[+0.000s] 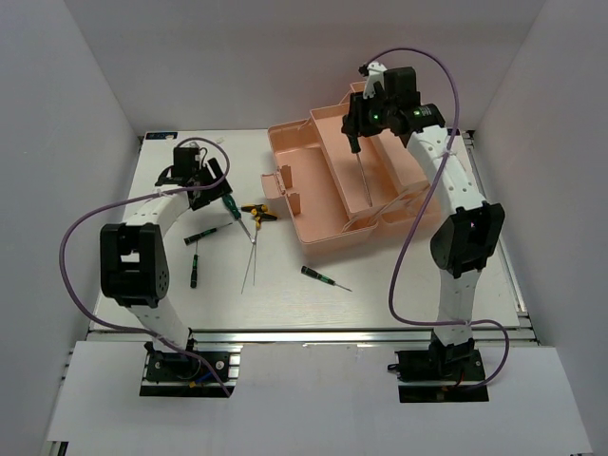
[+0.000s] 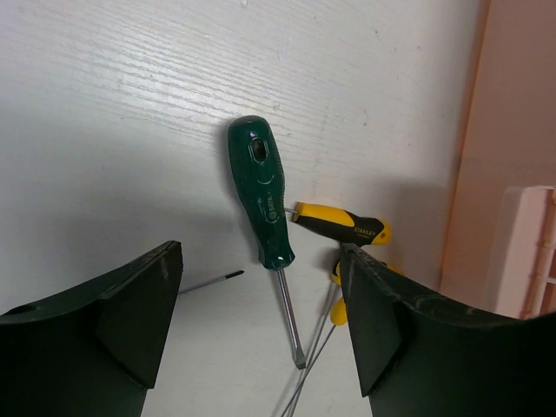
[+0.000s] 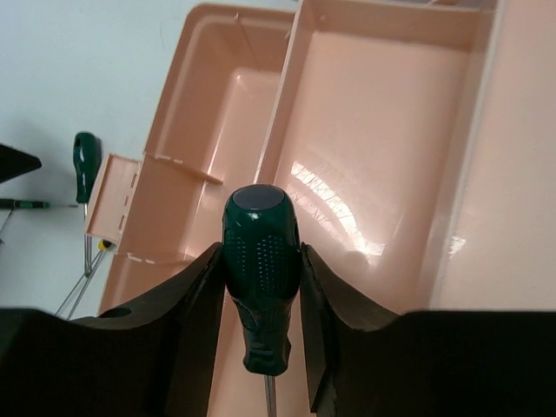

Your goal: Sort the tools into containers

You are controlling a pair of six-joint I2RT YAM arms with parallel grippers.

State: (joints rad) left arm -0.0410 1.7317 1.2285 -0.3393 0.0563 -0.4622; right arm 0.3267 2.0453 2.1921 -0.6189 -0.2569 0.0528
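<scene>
My right gripper (image 1: pixel 357 133) is opening around a large green-handled screwdriver (image 3: pixel 262 261), with a finger on each side of the handle. The tool is above the open salmon-pink toolbox (image 1: pixel 318 195), shaft (image 1: pixel 364 176) hanging down over the box; a tray of the box (image 3: pixel 382 148) lies below. My left gripper (image 2: pixel 261 265) is open and empty, just above a second green screwdriver (image 2: pixel 261 195) lying on the table. Yellow-black screwdrivers, two with long thin shafts, lie beside its shaft. In the top view the left gripper (image 1: pixel 204 182) is left of the yellow-black screwdrivers.
Three small black-and-green screwdrivers lie on the table: one (image 1: pixel 204 235) near the left arm, one (image 1: pixel 194 271) below it, one (image 1: pixel 323 277) in front of the toolbox. The long thin shafts point toward the near edge. White walls enclose the table.
</scene>
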